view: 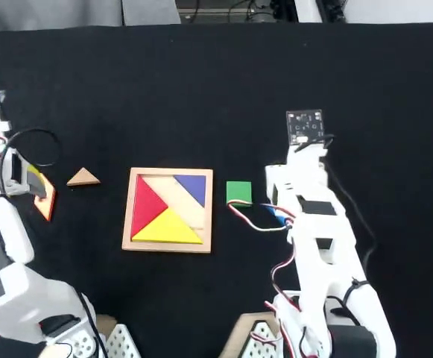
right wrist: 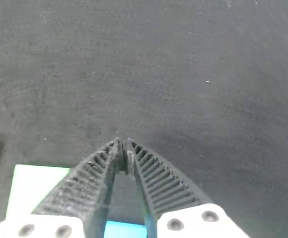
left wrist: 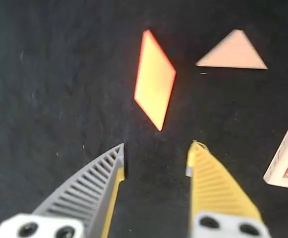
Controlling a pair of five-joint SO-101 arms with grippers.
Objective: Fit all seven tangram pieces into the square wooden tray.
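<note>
Left gripper (left wrist: 156,151) part open, empty. Parallelogram (left wrist: 154,79) lies at tray's (view: 171,171) 9 o'clock; straddle its narrow width squarely. Right gripper (right wrist: 123,148) closed, empty.

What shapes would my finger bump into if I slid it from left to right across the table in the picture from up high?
orange parallelogram → tan triangle → wooden tray → green square

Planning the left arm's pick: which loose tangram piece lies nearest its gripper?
The orange parallelogram, just ahead of the left gripper; the tan triangle lies farther, the green square beyond the wooden tray.
</note>
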